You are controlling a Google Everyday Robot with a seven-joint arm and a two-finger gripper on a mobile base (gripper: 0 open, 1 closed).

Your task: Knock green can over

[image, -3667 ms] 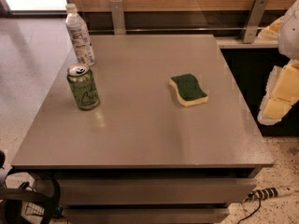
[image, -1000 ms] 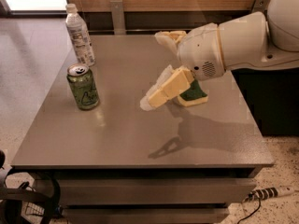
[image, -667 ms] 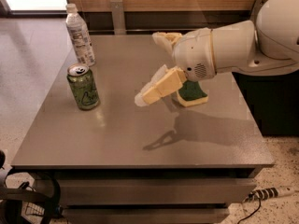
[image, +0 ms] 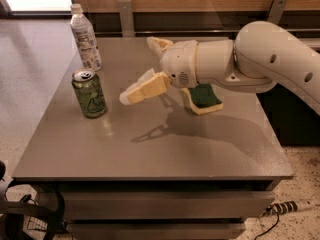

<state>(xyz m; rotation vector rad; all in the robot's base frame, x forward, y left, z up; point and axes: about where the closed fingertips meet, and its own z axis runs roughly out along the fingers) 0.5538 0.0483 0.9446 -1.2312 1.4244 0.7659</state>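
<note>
The camera view, the only one, looks down on a grey table [image: 150, 154]. The green can [image: 89, 93] stands upright near the table's left edge, with a clear bottle [image: 85, 38] behind it toward the far left corner. The white arm [image: 270, 54] reaches in from the right, over a sponge [image: 202, 98]. Its gripper [image: 137, 69] sits just right of the can, apart from it, its fingers [image: 145, 89] spread wide and holding nothing.

This looks like the approach step: the can is not yet touched. The next move probably calls for a sideways sweep to the left, with the lower finger meeting the can high on its wall so that it tips rather than slides. The gripper's shadow [image: 155, 131] suggests it hangs above the tabletop, though its height is hard to judge from this angle.

Bare tabletop lies between gripper and can. The left edge is close behind the can, so a hard push could send it off, and the bottle is near enough to be clipped.
</note>
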